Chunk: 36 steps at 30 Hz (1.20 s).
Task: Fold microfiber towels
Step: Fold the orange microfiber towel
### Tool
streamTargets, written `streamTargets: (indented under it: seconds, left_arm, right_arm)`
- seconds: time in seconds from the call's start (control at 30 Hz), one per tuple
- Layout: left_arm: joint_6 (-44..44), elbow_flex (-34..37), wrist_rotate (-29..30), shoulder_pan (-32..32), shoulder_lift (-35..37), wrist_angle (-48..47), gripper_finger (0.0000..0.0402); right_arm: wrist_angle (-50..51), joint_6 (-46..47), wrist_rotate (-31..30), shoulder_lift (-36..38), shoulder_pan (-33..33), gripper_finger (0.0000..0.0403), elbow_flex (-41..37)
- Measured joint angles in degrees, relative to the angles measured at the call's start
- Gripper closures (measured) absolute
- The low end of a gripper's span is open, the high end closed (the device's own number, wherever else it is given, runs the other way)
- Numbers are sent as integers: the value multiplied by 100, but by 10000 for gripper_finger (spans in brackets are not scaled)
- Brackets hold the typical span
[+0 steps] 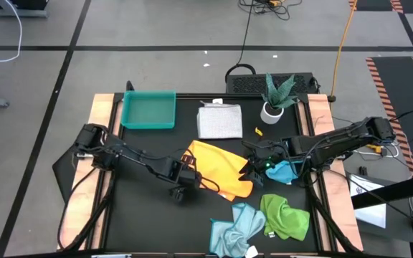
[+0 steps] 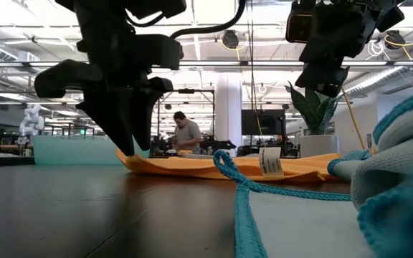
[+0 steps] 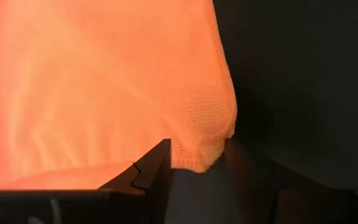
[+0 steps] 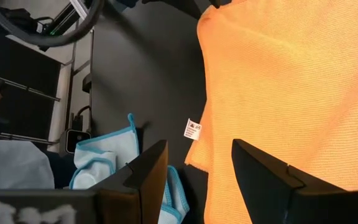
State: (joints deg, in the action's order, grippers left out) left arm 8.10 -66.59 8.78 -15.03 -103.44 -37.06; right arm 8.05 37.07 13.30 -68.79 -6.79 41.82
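The left claw (image 3: 194,163) pinches a corner of the yellow-orange towel (image 1: 217,168), a soft fine-knit square lying mid-counter (image 1: 142,229). The right claw (image 4: 197,171), fingers apart and holding nothing, hovers at the towel's opposite edge, near its white tag (image 4: 193,129).

Yellow-orange towel (image 1: 217,170): soft cloth, fine knit weave, matt. Pale blue towel (image 1: 236,228): fuzzy cloth with stitched edging. Table top (image 1: 149,222): smooth, dark, faint sheen; side rails look like bare wood. Teal tray (image 1: 148,110): rigid, plastic-looking, smooth.
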Motion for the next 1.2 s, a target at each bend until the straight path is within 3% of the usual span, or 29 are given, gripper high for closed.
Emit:
streamTargets:
  seconds: [1.2]
  left_arm:
    - [-46,-2,-160,-22,-177,90,250]
  right_arm:
    - [0,-23,0,0,0,232,0]
